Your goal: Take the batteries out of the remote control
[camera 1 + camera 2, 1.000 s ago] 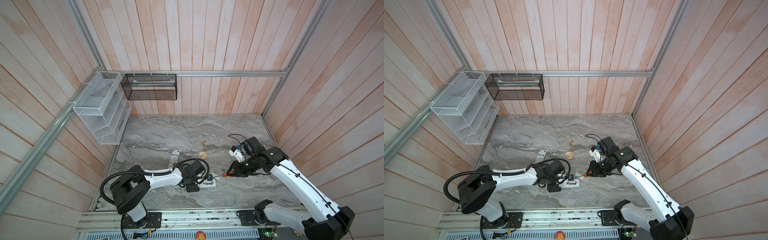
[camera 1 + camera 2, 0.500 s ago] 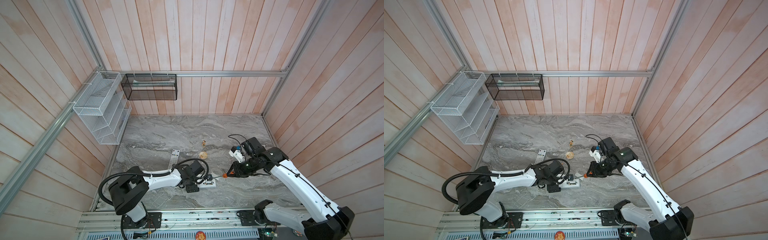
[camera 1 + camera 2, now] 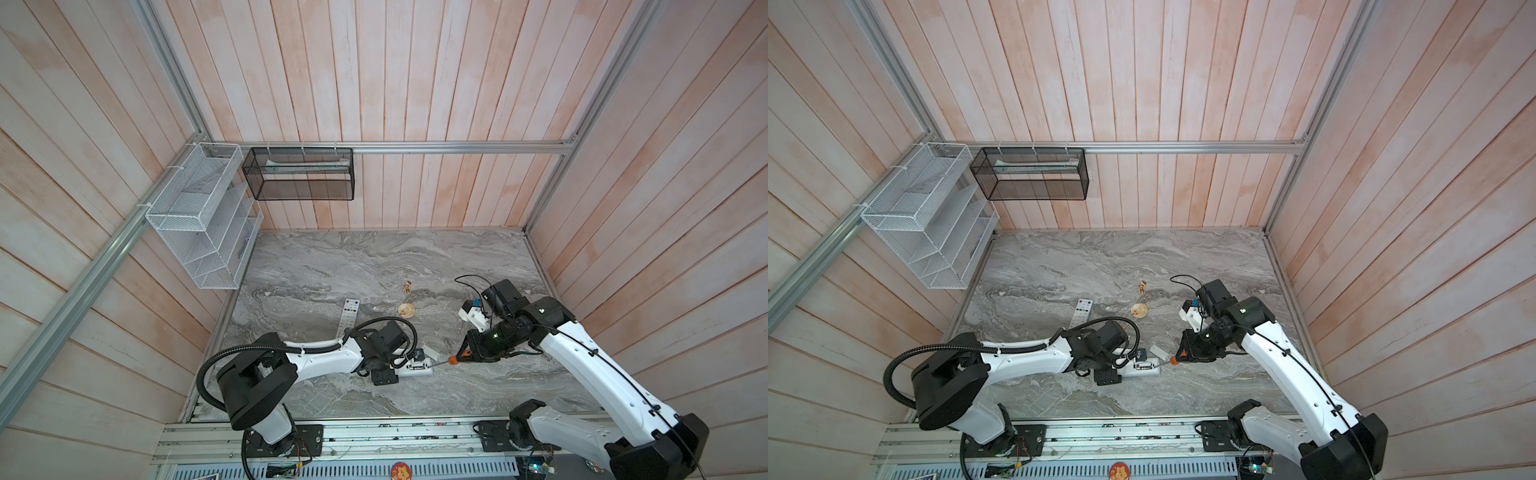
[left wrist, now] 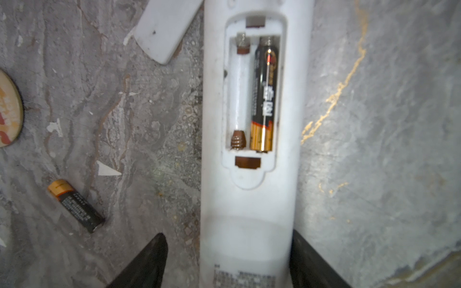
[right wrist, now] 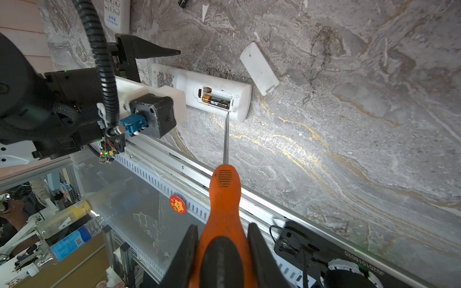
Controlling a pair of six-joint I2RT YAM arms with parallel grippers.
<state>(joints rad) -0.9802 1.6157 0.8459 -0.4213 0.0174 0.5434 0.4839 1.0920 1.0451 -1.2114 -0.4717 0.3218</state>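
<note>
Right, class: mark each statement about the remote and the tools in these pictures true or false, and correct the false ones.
1. The compartment of the remote holds two batteries. False: only one battery sits in it; the slot beside it is empty.
2. A loose battery lies on the table. True.
3. The right gripper holds an orange-handled screwdriver. True.
4. The cover plate is fitted on the remote. False: it lies on the table beside the remote.

White arm shells (image 3: 324, 357), blk joints (image 3: 257, 386), blk corrugated cable (image 5: 104, 74), blue connector (image 5: 133, 124), blk wedge-shaped L gripper (image 4: 227, 234)
</note>
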